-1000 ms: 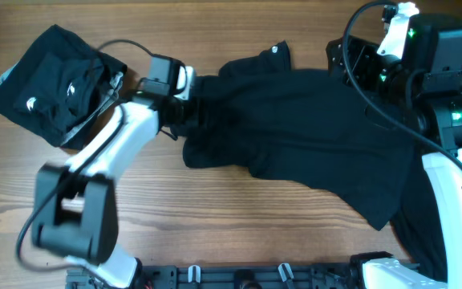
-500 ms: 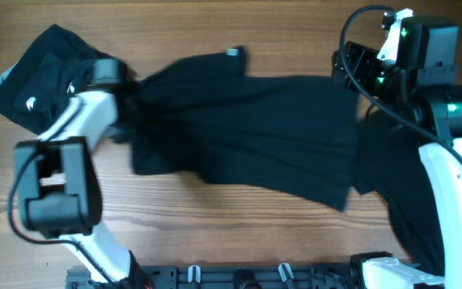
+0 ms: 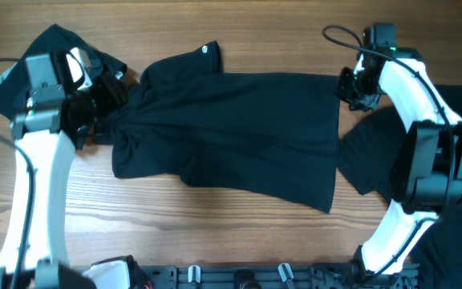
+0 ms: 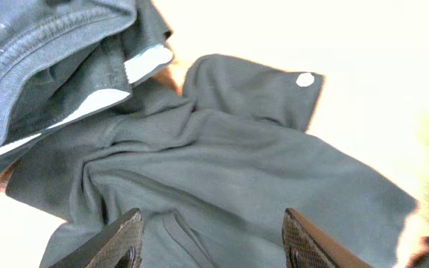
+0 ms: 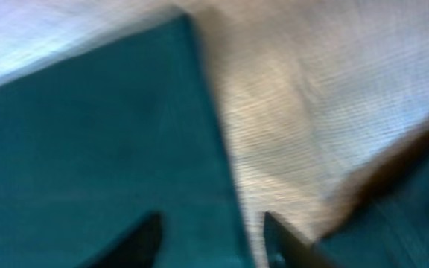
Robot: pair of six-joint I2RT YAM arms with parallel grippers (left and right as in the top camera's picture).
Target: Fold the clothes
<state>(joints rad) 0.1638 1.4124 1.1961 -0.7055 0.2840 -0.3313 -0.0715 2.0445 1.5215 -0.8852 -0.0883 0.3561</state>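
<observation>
One of the clothes, a black T-shirt (image 3: pixel 231 128), lies spread across the middle of the table, its left part bunched. My left gripper (image 3: pixel 107 104) is over that bunched left edge. In the left wrist view the gripper (image 4: pixel 214 240) is open, and the wrinkled T-shirt (image 4: pixel 237 164) lies under the fingers with nothing pinched. My right gripper (image 3: pixel 348 90) is at the T-shirt's top right corner. The right wrist view is blurred: the gripper (image 5: pixel 211 238) has its fingers apart, straddling the T-shirt's (image 5: pixel 88 134) straight edge.
A folded pile of black clothes (image 3: pixel 50 48) sits at the far left, touching the spread T-shirt, and shows in the left wrist view (image 4: pixel 43 45). More black clothes (image 3: pixel 371 160) lie at the right, by the right arm. Bare wooden table (image 3: pixel 215 233) runs along the front.
The left gripper dragged the T-shirt to the left, shut on it, then opened and let go. The right arm swung down and inward to the T-shirt's top right corner, and its jaws narrowed.
</observation>
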